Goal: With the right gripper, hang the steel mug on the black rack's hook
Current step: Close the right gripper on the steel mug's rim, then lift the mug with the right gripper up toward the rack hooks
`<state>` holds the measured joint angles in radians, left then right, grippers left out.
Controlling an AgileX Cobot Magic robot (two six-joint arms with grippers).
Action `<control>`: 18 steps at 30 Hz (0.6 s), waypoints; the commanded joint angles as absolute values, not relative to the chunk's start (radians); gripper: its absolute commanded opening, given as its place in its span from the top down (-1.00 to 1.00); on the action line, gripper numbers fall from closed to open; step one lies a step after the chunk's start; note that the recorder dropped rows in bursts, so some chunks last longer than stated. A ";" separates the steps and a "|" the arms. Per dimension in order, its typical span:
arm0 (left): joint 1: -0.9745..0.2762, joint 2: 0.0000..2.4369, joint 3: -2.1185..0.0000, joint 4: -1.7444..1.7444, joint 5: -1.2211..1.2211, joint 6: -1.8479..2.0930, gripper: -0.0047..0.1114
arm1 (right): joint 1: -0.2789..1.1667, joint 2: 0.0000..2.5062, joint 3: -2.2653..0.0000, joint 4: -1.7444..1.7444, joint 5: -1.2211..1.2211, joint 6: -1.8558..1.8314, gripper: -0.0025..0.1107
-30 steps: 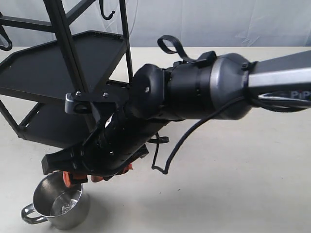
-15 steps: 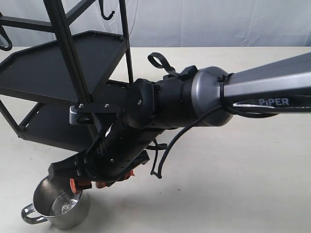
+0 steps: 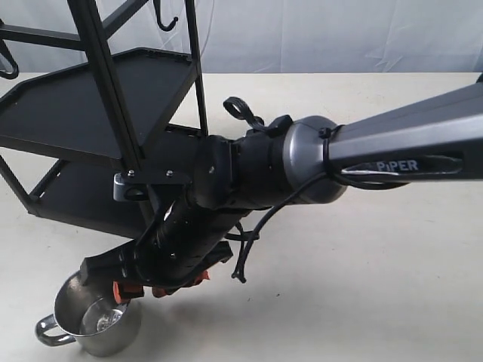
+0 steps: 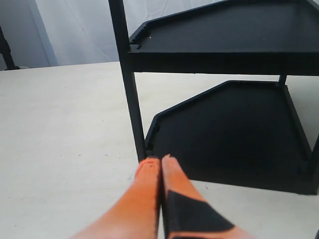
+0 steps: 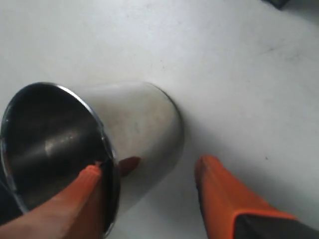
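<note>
The steel mug (image 3: 96, 326) stands upright on the table at the near left, its loop handle (image 3: 46, 332) pointing left. My right gripper (image 3: 142, 286) reaches down onto its rim from the right and is open. In the right wrist view one orange finger (image 5: 84, 199) sits just inside the rim of the mug (image 5: 134, 129) and the other finger (image 5: 224, 199) is outside, apart from the wall. The black rack (image 3: 90, 98) stands behind, with a hook (image 3: 167, 23) high on its upper bar. My left gripper (image 4: 159, 160) is shut on nothing.
The rack's lower tier (image 4: 234, 129) and a thin post (image 4: 130, 89) lie just ahead of the left gripper. A second hook (image 3: 7, 66) shows at the far left. The right arm's cable (image 3: 249, 256) loops under its wrist. Bare tabletop (image 3: 362, 286) spreads to the right.
The right arm has reached lower, bringing its open gripper down onto the mug's rim. The mug and rack have stayed put.
</note>
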<state>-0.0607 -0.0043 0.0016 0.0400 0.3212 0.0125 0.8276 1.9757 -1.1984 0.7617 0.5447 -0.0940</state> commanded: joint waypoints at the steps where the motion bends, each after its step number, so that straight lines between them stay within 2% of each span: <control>1: -0.063 0.000 0.000 0.039 0.313 0.009 0.92 | 0.828 1.979 -1.203 0.782 0.544 -0.093 0.19; 5: -0.063 0.000 0.000 0.039 0.313 0.009 0.92 | 0.828 1.977 -1.203 0.789 0.555 -0.093 0.85; 6: -0.063 0.000 0.000 0.039 0.313 0.009 0.92 | 0.828 1.977 -1.203 0.789 0.563 -0.093 0.96; 14: -0.063 0.000 0.000 0.039 0.313 0.009 0.92 | 0.821 1.930 -1.203 0.631 0.748 -0.098 0.96; 18: -0.063 0.000 0.000 0.039 0.313 0.009 0.92 | 0.745 1.861 -1.203 0.572 0.848 -0.104 0.97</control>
<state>-0.0607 -0.0043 0.0016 0.0400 0.3212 0.0125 0.8047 1.9180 -1.1984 0.6225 0.7931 -0.0901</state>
